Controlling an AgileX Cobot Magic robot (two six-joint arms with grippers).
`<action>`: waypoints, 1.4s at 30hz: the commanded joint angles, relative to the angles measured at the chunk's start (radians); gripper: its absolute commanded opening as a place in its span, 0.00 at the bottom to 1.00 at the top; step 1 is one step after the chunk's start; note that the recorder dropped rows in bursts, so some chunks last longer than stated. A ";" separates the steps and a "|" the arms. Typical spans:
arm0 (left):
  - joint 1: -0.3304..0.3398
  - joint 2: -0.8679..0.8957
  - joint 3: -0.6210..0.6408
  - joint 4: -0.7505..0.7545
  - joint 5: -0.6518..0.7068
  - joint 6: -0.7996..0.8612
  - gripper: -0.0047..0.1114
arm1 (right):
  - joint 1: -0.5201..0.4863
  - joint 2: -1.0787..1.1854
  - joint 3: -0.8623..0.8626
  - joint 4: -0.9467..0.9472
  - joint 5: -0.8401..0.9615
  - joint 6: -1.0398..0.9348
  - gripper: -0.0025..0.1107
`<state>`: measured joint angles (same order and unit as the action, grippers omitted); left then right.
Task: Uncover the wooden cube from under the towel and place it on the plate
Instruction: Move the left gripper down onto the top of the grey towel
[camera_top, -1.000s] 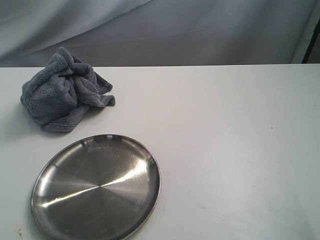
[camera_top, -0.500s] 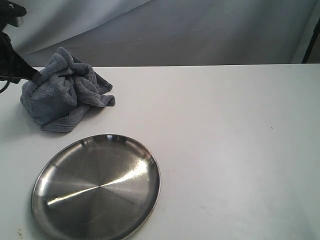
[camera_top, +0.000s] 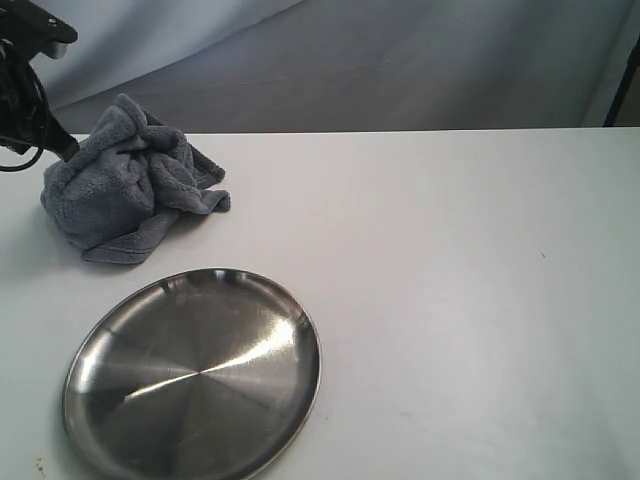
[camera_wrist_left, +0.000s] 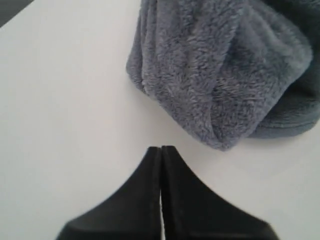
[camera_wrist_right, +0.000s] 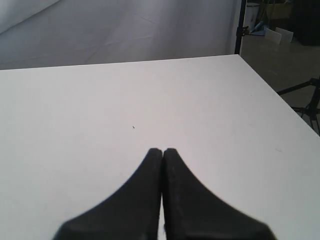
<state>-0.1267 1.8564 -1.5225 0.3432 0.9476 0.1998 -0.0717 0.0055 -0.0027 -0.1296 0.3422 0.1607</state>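
towel (camera_top: 130, 185) heap near plate (camera_top: 190, 375), left gripper (camera_wrist_left: 161, 148) alongside

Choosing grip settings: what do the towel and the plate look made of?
The towel looks like thick fleece or terry cloth, matte: fuzzy pile, soft folds. The plate seems stainless steel, brushed yet shiny: radial streaks, bright reflections.
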 joint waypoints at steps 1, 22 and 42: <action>0.029 0.036 -0.005 0.009 0.110 -0.067 0.04 | -0.008 -0.006 0.003 0.001 -0.001 0.005 0.02; 0.058 0.137 -0.105 -0.617 0.090 0.563 0.04 | -0.008 -0.006 0.003 0.001 -0.001 0.005 0.02; 0.136 0.017 -0.043 -0.171 0.274 -0.063 0.04 | -0.008 -0.006 0.003 0.001 -0.001 0.005 0.02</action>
<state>-0.0110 1.8711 -1.5962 0.3582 1.2102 0.0717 -0.0717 0.0055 -0.0027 -0.1296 0.3422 0.1607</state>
